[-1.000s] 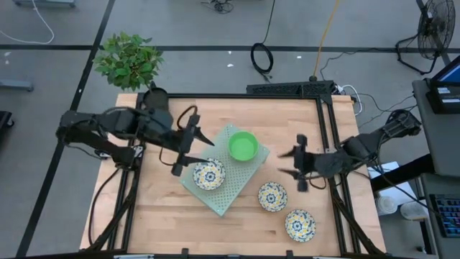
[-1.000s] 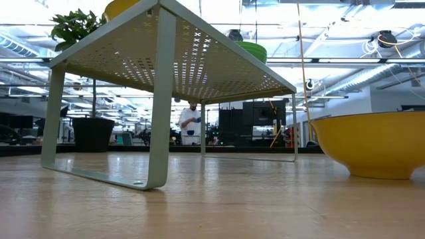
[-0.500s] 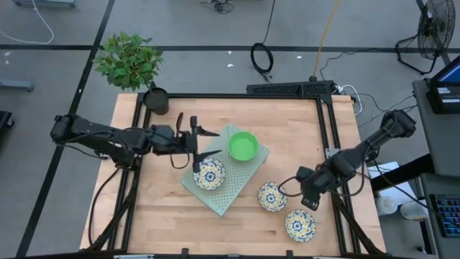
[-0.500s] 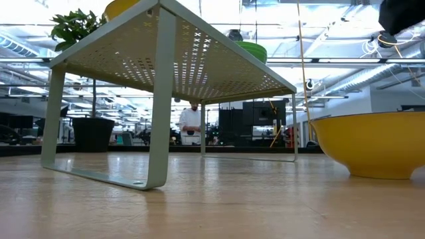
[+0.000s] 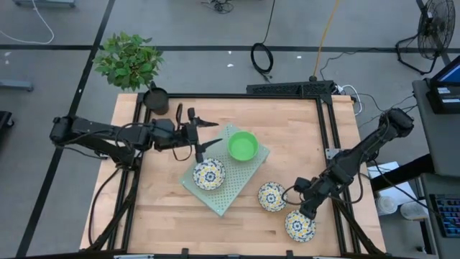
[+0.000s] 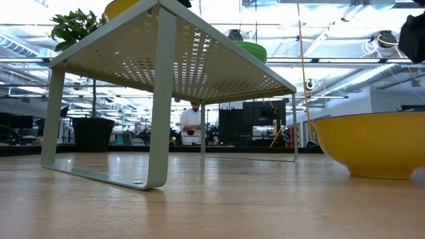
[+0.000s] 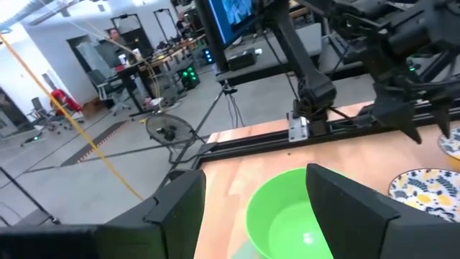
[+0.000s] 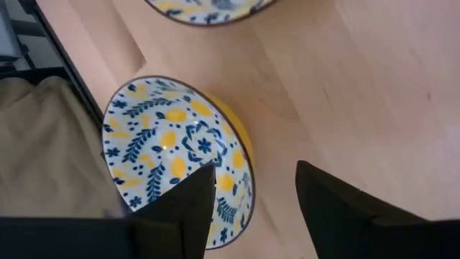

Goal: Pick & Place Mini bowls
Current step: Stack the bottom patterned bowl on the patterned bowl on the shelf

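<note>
Right gripper (image 5: pixel 307 210), fingers spread, just above floral bowl (image 5: pixel 300 225) on table (image 5: pixel 162 208), second floral bowl (image 5: pixel 272 196) beside; left gripper (image 5: pixel 203 137), spread wide, near green bowl (image 5: pixel 244 145), apparently on raised stand.

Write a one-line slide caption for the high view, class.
Left gripper open beside the green bowl on the perforated raised stand; right gripper open over a floral bowl on the table.

Both arms are dark, built of slim tubular links joined by bulkier rounded joint housings. The left gripper (image 5: pixel 202 138) and right gripper (image 5: pixel 305 204) each carry two flat, matte black fingers (image 7: pixel 343 208). Thin black cables loop beside the wrists.
</note>
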